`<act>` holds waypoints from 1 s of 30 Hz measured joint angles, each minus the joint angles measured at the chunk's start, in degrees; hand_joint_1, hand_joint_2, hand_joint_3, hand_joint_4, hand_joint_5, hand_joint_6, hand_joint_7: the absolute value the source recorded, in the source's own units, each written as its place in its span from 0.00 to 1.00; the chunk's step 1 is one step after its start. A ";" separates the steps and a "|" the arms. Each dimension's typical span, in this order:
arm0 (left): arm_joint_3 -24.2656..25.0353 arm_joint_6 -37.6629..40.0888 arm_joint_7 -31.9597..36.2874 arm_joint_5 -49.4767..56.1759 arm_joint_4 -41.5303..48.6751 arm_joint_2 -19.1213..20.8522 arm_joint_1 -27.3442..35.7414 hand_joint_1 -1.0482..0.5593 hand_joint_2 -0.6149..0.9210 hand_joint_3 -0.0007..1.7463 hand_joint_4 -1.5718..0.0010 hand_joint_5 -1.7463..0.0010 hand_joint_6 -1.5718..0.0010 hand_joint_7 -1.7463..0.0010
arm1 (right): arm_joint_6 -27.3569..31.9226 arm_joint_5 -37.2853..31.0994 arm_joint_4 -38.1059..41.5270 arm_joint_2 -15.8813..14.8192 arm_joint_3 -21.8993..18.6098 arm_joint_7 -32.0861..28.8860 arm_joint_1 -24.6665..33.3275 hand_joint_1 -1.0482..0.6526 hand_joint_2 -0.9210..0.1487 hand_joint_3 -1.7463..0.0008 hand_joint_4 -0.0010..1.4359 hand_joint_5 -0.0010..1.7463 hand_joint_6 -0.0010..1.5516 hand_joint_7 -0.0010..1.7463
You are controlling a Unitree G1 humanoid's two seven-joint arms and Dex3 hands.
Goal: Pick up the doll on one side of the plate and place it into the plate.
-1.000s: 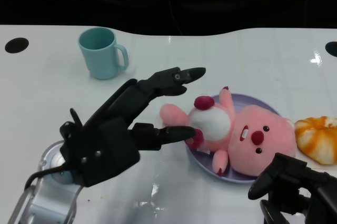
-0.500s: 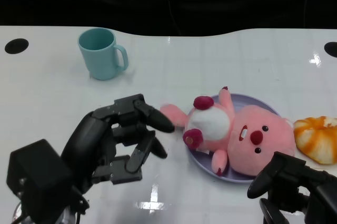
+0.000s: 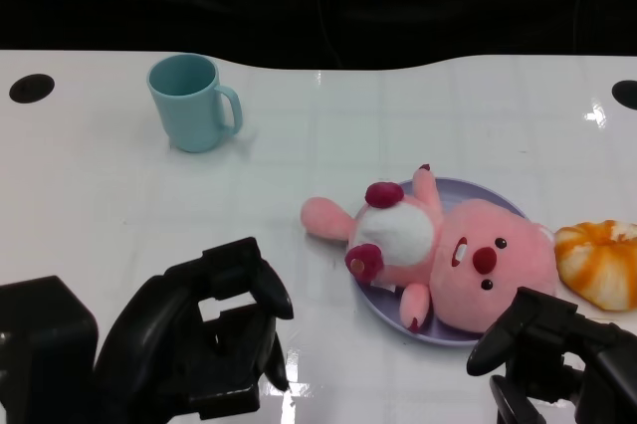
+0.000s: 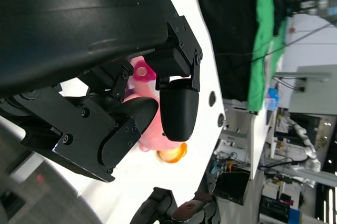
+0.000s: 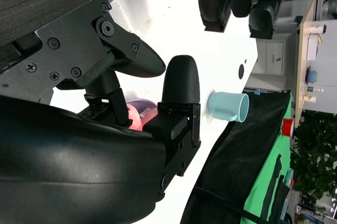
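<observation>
The pink plush doll lies on its back on the purple plate, right of the table's middle, with its tail hanging over the plate's left rim. My left hand is low at the near left, apart from the doll, fingers curled in and holding nothing. My right hand sits at the near right, just in front of the plate, fingers curled and not touching the doll. Past the curled fingers in the left wrist view, a bit of the doll shows.
A light blue mug stands at the far left. An orange bread roll lies on the table right of the plate. Round dark holes mark the table's far corners. The table's far edge meets a black backdrop.
My left hand has drawn back from beside the doll, toward me and down, and curled its fingers in. The doll stays on the plate. The right hand has not moved.
</observation>
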 measured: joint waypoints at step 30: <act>2.59 11.87 -0.08 -8.20 9.74 3.18 -2.98 0.58 0.71 0.79 0.46 0.00 0.54 0.05 | -1.13 1.40 0.41 -0.09 -2.10 1.57 1.13 0.49 0.33 0.37 0.46 1.00 0.34 0.83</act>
